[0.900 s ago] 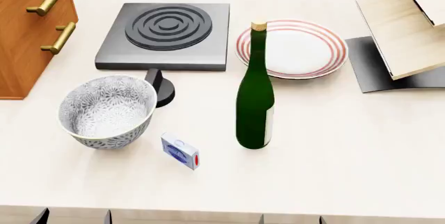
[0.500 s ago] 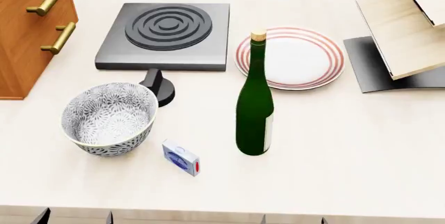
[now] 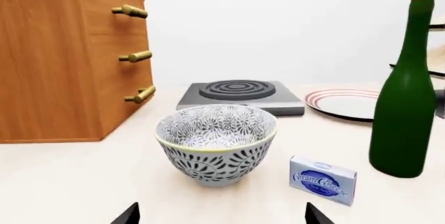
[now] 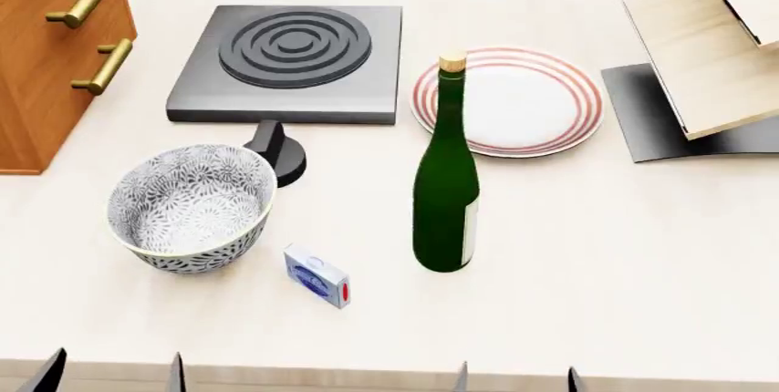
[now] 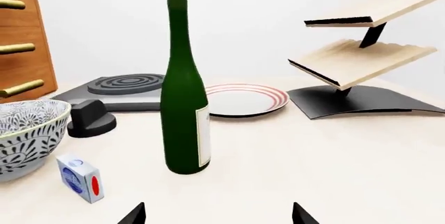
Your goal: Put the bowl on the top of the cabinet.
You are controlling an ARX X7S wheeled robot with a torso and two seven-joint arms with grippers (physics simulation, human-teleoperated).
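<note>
The bowl (image 4: 190,207), deep and white with a grey floral pattern, stands upright on the pale counter, left of centre; it also shows in the left wrist view (image 3: 216,142) and partly in the right wrist view (image 5: 26,135). The orange-brown cabinet (image 4: 49,55) with brass handles rises at the far left (image 3: 62,62). My left gripper (image 4: 113,374) is open at the counter's near edge, short of the bowl, nothing between its tips (image 3: 220,216). My right gripper (image 4: 514,379) is open too, near the front edge, facing the bottle (image 5: 217,215).
A green bottle (image 4: 446,191) stands right of the bowl. A small blue-and-white box (image 4: 316,276) lies between them. Behind are a black hotplate (image 4: 290,62) with its knob (image 4: 280,150), a red-ringed plate (image 4: 509,98) and a pale wood rack (image 4: 706,55) at the right.
The bowl, bottle, plate and box shifted slightly between the earliest frame and half a second ago. Both grippers' fingertips now reach a little further into the bottom of the head view. The objects have not moved since.
</note>
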